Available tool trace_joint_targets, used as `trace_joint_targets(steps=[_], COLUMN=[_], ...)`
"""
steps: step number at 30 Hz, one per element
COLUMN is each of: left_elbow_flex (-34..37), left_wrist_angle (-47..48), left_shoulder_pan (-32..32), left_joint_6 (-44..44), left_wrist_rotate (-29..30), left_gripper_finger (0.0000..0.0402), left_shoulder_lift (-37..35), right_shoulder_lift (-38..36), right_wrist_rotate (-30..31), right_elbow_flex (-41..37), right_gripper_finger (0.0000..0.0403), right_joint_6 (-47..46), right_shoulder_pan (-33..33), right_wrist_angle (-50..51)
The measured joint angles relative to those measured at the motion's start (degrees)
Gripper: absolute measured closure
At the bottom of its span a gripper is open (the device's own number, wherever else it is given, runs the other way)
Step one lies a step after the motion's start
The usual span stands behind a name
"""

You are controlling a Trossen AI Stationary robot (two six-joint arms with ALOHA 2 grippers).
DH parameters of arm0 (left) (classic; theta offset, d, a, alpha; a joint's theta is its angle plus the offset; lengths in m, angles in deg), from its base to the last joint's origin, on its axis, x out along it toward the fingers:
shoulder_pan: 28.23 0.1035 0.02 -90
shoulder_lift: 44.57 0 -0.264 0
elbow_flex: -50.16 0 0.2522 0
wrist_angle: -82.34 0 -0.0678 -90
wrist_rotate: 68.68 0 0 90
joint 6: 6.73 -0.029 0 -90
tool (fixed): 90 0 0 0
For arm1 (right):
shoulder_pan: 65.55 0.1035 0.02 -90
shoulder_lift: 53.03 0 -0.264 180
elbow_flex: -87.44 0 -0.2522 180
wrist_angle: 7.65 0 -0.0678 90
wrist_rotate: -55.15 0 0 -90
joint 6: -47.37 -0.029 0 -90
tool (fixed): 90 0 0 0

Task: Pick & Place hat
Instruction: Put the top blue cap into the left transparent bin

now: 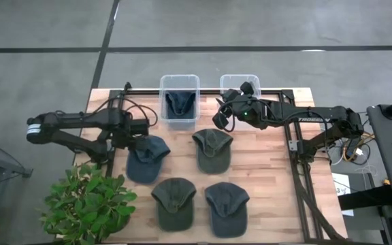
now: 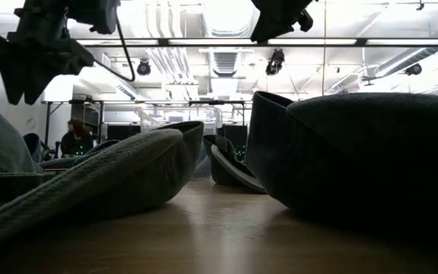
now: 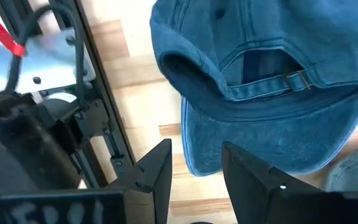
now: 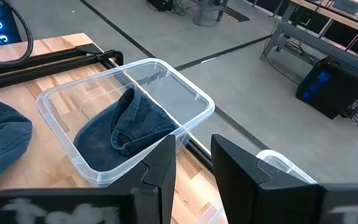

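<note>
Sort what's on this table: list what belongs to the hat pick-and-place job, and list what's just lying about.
Job:
- blue hat near the left gripper
- three other hats, e.g.
- bin holding a hat
- empty bin under the right gripper

Lying about:
- potted plant

Caps (image 1: 212, 151) crowd the table (image 1: 264, 177); right bin (image 1: 240, 84) empty

Wooden table (image 1: 264, 180): hats (image 1: 213, 151), bins (image 1: 180, 101)
</note>
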Motion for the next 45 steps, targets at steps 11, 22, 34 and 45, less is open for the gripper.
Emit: trace_joint_targets(steps=[11,22,34,45], left_elbow_flex=[4.9,5.7,7.7,13.8], left_wrist_angle=[-2.6,-5.2,-7.8,-14.5], left_shoulder_pan=[-2.8,-5.3,-6.4,-7.1], left_joint_6=[5.3,6.3,6.5,8.5], left_wrist_rotate=[-2.6,-1.9,-1.6,-3.5], left_gripper_finger=[0.027,0.027,0.027,0.027], left_shoulder_lift=[-0.6,-4.7,-7.1,-7.8], right_shoulder_lift=[0.0,0.0,0.0,0.0], right_wrist_rotate=[0.0,0.0,0.0,0.0], right_elbow_flex=[0.0,0.0,0.0,0.0], right_gripper_finger=[0.0301,0.0311,0.0301,0.0306], right_joint_6=[0.0,0.0,0.0,0.0], right_shoulder_pan=[0.0,0.0,0.0,0.0], right_wrist_angle=[0.0,0.0,0.0,0.0])
